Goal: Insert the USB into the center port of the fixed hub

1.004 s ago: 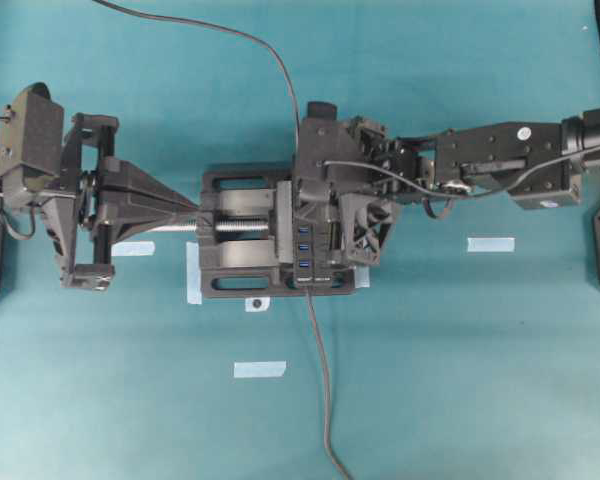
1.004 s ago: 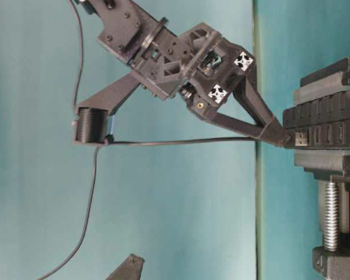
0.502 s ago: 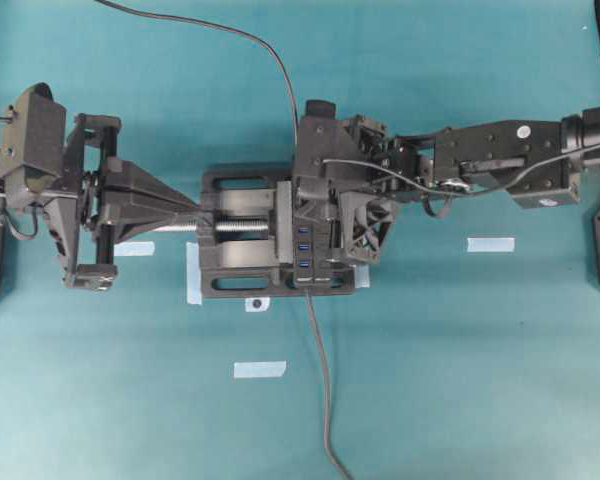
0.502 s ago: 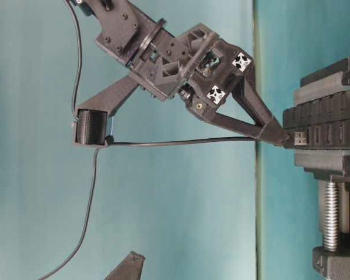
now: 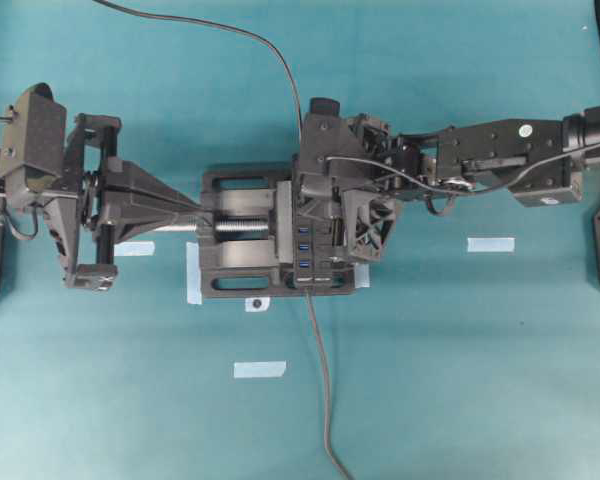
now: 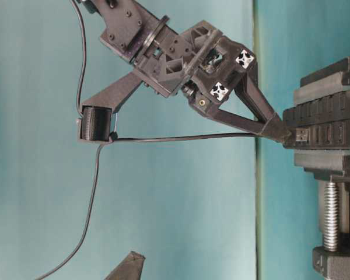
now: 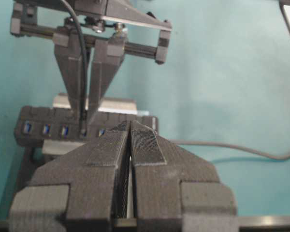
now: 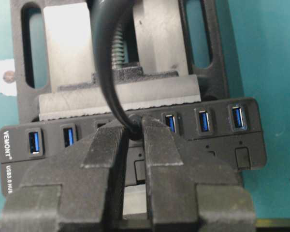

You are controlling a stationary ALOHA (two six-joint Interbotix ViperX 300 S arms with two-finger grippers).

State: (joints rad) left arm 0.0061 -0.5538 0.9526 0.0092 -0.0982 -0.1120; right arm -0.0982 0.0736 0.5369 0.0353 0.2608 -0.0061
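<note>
Since a second ago, the right gripper (image 6: 278, 129) has edged toward the hub (image 6: 324, 128) in the table-level view, but no less of the USB (image 6: 299, 136) metal tip shows outside the port face. Overhead, the arm has barely shifted.

That claw is pinched narrow on the USB's black body, its cable (image 8: 108, 82) running up between the fingers (image 8: 157, 145) toward 12 o'clock in the right wrist view. The plug sits at the middle of the hub's row, over the center port (image 8: 134, 121), with blue ports to either side at 9 and 3 o'clock; how deep it is seated cannot be told.

The hub is clamped in the vise (image 5: 240, 245) at the middle of the table (image 5: 480, 380). The left gripper (image 7: 129, 126) is closed with nothing between its pads, its tip at the vise's screw (image 5: 230, 228), at 9 o'clock from the hub.
</note>
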